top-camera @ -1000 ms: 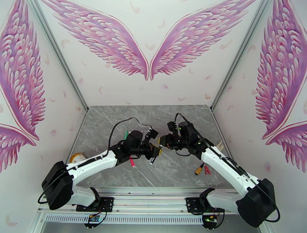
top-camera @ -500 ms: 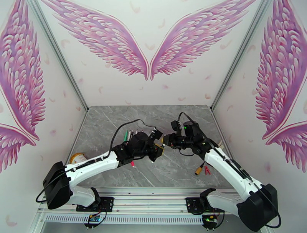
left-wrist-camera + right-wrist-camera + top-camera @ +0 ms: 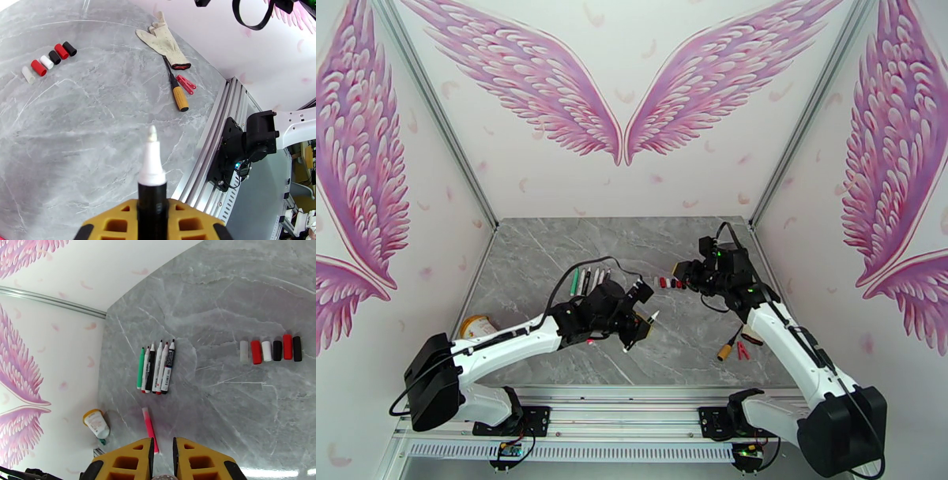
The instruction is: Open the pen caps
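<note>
Scene: a grey marbled bench [image 3: 553,253] boxed in by white walls painted with pink wings [image 3: 529,79].
Left claw [image 3: 152,217]: clamped tight on a black-barrelled pen [image 3: 152,189], held above the bench near its front middle. The pen's white nib is bare and juts out past the yellow fingers [image 3: 114,219].
Right claw [image 3: 162,453]: closed, its two fingers [image 3: 134,457] a sliver apart, hanging over the bench just beside the cap row. Whether anything sits between them cannot be told.
Cap row [image 3: 50,60]: six loose pen caps lying side by side in a tight line on the bench, right of centre, in the order white, red, white, black, red, black.
Pen row [image 3: 155,366]: six pens lying parallel and close-packed on the bench, left of centre, with a green one at the outer end and pointed ends toward the back wall.
Pink pen [image 3: 150,428]: lying alone on the bench, nearer the front edge than the pen row.
Front right: an orange-handled screwdriver [image 3: 177,90] with a red clip [image 3: 185,83] just beside it and a pale work glove [image 3: 165,37] at its tip.
Left edge: a stubby cream-and-orange container [image 3: 96,423] lying on its side.
</note>
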